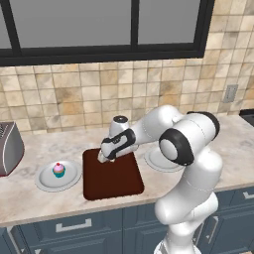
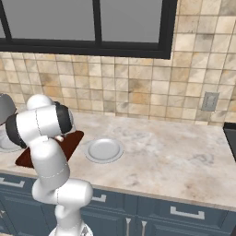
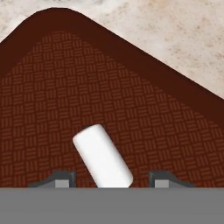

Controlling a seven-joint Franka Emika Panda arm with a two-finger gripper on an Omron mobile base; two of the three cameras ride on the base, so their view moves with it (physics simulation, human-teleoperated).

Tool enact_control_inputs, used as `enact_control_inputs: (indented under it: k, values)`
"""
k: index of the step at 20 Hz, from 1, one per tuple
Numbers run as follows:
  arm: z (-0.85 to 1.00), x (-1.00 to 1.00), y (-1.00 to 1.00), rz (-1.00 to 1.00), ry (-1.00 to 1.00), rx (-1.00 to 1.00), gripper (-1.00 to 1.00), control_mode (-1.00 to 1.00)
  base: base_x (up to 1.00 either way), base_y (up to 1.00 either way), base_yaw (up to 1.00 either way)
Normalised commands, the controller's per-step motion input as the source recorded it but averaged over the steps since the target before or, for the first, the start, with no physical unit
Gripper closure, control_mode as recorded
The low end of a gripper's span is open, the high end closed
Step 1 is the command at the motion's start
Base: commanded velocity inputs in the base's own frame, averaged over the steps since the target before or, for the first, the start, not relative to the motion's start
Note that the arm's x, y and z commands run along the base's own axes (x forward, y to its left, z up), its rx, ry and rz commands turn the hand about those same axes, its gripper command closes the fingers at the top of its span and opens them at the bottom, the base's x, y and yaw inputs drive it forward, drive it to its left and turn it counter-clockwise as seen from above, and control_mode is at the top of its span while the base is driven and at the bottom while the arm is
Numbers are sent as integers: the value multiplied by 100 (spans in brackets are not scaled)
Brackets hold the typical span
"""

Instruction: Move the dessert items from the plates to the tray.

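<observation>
The dark brown tray (image 1: 116, 181) lies on the counter between two grey plates. A pink cupcake (image 1: 59, 169) with a red cherry stands on the left plate (image 1: 47, 182). The right plate (image 1: 154, 159) is half hidden behind my arm and shows bare in the right base view (image 2: 104, 150). In the hand view a small white block (image 3: 103, 157) lies on the tray (image 3: 87, 87). My gripper (image 3: 112, 180) is just over it, and its jaws stand apart on either side with a gap to the block. From the left base, the gripper (image 1: 104, 158) hangs low over the tray's back left corner.
A metal toaster (image 1: 9, 148) stands at the far left of the counter. The tiled wall with an outlet (image 1: 230, 93) runs behind. A dark stove edge (image 1: 248, 116) shows at the far right. Bare marble counter (image 2: 175, 156) stretches right of the right plate.
</observation>
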Motion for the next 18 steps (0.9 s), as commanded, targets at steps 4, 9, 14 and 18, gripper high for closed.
enact_control_inputs:
  k: [4, 9, 14, 18]
  values:
    - [0, 0, 3, 0, 0, 0, -100, -100, 0, 0, 0]
    - [10, -2, 12, 0, 0, 0, -100, -100, 0, 0, 0]
    - [24, -8, 4, -10, 2, -1, -100, -100, 0, 0, 0]
    - [35, -1, 1, -26, 10, -3, -100, -100, 0, 0, 0]
